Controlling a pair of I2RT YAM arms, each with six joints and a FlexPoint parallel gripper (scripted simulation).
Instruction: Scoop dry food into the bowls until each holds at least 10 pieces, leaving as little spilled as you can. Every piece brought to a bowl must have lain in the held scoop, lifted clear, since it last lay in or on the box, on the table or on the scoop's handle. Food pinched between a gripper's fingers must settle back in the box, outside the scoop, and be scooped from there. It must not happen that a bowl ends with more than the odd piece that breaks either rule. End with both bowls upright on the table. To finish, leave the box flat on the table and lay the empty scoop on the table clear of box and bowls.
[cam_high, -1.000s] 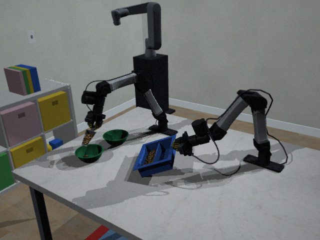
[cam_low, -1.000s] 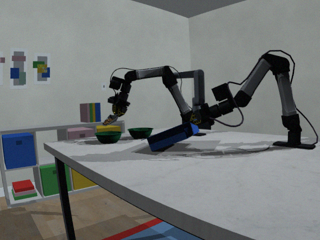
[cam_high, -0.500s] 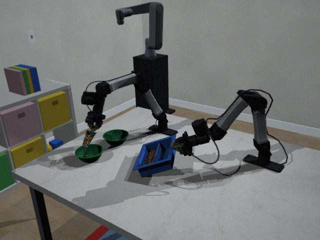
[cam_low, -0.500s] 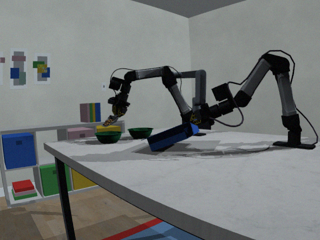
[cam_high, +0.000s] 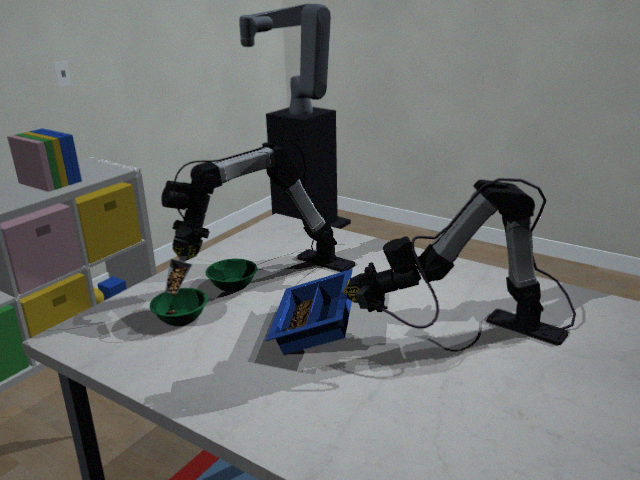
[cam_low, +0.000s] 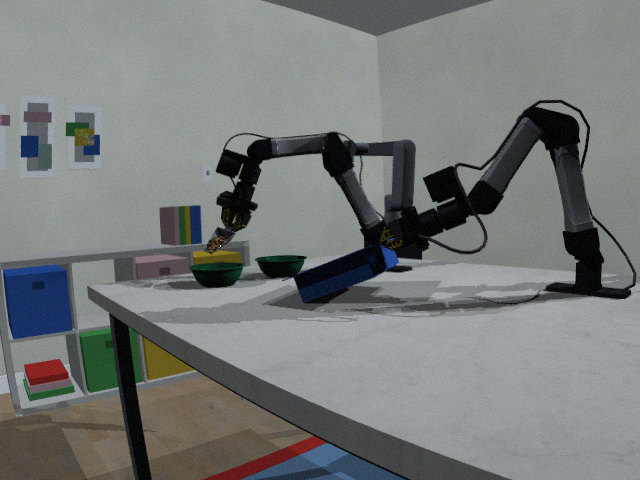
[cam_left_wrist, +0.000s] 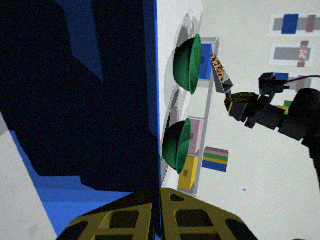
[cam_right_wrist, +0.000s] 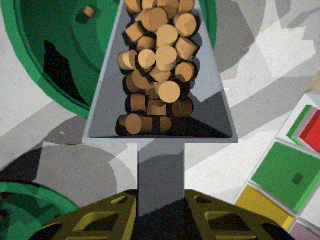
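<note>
The right gripper (cam_high: 185, 254) (cam_low: 232, 227) (cam_left_wrist: 226, 98) (cam_right_wrist: 160, 198) is clamping its fingers on the handle of the scoop (cam_high: 186, 272) (cam_low: 227, 235) (cam_left_wrist: 219, 82) (cam_right_wrist: 107, 115). The scoop, its mouth sloping downward, is carrying a heap of food pieces (cam_high: 176, 279) (cam_low: 218, 241) (cam_left_wrist: 217, 67) (cam_right_wrist: 162, 65) above the near bowl (cam_high: 191, 304) (cam_low: 217, 276) (cam_left_wrist: 186, 65) (cam_right_wrist: 15, 45), at left on the table (cam_high: 361, 403) (cam_low: 320, 346) (cam_left_wrist: 20, 200) (cam_right_wrist: 280, 45). The near bowl is standing upright and holding at least one piece. The far bowl (cam_high: 231, 279) (cam_low: 280, 267) (cam_left_wrist: 176, 147) (cam_right_wrist: 45, 192) is also standing upright; some pieces are showing at the edge of the right wrist view, their number unclear. Right of both bowls, the left gripper (cam_high: 351, 290) (cam_low: 390, 241) (cam_left_wrist: 157, 196) is pinching the wall of the blue box (cam_high: 310, 335) (cam_low: 336, 273) (cam_left_wrist: 150, 75) at its raised right end. The box is tilting down toward the left, with loose food (cam_high: 298, 314) lying in its left compartment.
</note>
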